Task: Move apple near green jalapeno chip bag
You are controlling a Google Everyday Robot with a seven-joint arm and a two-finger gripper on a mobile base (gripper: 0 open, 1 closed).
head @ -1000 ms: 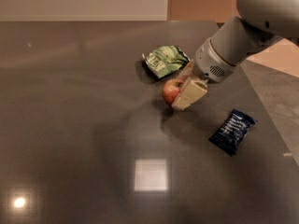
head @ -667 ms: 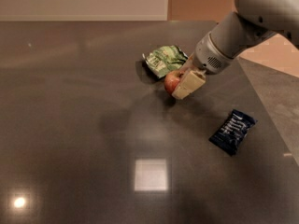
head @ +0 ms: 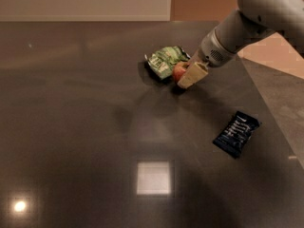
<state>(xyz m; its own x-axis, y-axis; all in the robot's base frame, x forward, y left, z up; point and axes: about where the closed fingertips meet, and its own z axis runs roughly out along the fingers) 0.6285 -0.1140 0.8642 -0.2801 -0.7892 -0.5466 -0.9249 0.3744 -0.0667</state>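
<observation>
The red apple (head: 179,71) sits between the cream-coloured fingers (head: 192,75) of my gripper (head: 184,77), low over the dark table. The gripper is shut on the apple. The light-green jalapeno chip bag (head: 165,60) lies crumpled on the table just to the left of the apple, almost touching it. My grey arm (head: 237,27) reaches in from the upper right. Most of the apple's right side is hidden behind the finger.
A dark blue snack packet (head: 236,132) lies on the table at the lower right. The table's right edge (head: 266,108) runs diagonally, with a lower grey surface beyond it. Ceiling lights reflect on the tabletop (head: 153,177).
My gripper has carried the apple up and slightly to the right in the view, from a spot just below the green bag to right beside it.
</observation>
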